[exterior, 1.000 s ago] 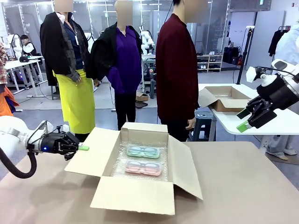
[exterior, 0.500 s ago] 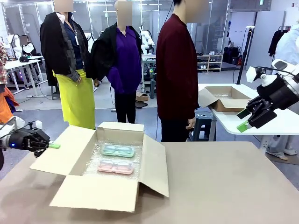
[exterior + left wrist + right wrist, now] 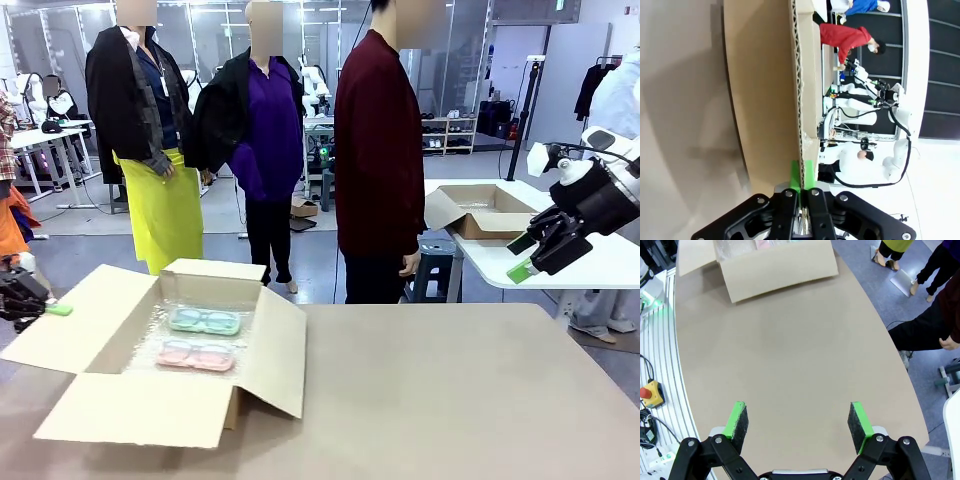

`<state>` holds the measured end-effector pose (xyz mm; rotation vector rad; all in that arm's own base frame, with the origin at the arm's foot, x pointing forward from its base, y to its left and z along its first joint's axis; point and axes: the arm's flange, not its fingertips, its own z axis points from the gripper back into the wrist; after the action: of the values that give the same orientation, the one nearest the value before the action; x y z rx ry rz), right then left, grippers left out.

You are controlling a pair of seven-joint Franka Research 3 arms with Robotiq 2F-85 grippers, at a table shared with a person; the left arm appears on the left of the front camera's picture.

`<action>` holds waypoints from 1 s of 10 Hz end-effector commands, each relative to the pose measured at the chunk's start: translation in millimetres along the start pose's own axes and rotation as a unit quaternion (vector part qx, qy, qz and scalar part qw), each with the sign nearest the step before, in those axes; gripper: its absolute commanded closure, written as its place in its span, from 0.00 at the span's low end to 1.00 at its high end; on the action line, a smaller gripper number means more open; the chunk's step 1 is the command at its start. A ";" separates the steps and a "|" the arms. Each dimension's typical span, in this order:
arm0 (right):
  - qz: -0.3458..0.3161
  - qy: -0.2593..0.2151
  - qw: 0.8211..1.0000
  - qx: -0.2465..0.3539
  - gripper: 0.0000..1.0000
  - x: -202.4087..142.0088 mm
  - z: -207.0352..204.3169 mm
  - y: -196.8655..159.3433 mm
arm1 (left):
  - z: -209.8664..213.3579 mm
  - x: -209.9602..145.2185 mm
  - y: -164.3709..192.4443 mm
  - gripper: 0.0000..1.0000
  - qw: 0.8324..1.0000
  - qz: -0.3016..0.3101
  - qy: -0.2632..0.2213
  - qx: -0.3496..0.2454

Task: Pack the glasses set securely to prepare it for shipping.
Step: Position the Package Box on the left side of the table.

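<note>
Far left edge of the table: the left gripper [image 3: 50,309] is reaching in level from the left, only its black tip and green pads in sight, jaws pressed together on the outer edge of the left flap [image 3: 75,320] of the cardboard box [image 3: 150,405]. In the left wrist view, the same gripper [image 3: 802,176] is pinching the corrugated edge of the flap [image 3: 799,90] between its two pads.

Left part of the table: the box is sitting open, four flaps spread outward, bubble wrap [image 3: 160,330] lining the floor. Inside, the mint-green case [image 3: 204,321] is lying flat toward the far wall, and the pink case [image 3: 197,355] is lying flat just nearer, beside it, both on the wrap.

Middle: the brown table [image 3: 450,400] is stretching bare to the right. A person in a dark red top [image 3: 378,150] is standing at the far side.

Right: the right gripper [image 3: 522,257] is hanging high above the table's right end, angled down and leftward, jaws spread wide and gripping nothing. In the right wrist view its fingers [image 3: 738,421] are standing well apart over bare tabletop, the box [image 3: 775,265] far off.
</note>
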<state>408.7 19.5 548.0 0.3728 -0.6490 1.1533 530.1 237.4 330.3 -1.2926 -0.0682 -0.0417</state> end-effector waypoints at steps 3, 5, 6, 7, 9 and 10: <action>-0.012 0.001 1.000 -0.005 0.00 5.2 -0.4 0.4 | 59.5 -17.0 20.3 1.00 1.000 -0.019 0.005 -0.017; -0.012 0.001 1.000 -0.005 0.00 5.2 -0.4 0.4 | 81.8 -24.3 32.7 1.00 1.000 -0.006 -0.002 -0.011; -0.012 0.001 1.000 -0.005 0.00 5.2 -0.4 0.4 | 84.8 -26.4 31.7 1.00 1.000 -0.008 -0.010 -0.019; -0.012 0.001 1.000 -0.005 0.00 5.2 -0.4 0.4 | 84.0 -26.5 30.4 1.00 1.000 -0.010 -0.016 -0.018; -0.012 0.001 1.000 -0.005 0.00 5.2 -0.4 0.4 | 83.0 -26.0 28.7 1.00 1.000 -0.014 -0.018 -0.015; -0.012 0.001 1.000 -0.005 0.00 5.2 -0.4 0.4 | 83.2 -25.6 28.1 1.00 1.000 -0.015 -0.019 -0.014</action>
<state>408.8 19.5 547.9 0.3728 -0.6487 1.1532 505.2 323.5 316.3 -1.2981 -0.1067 -0.0252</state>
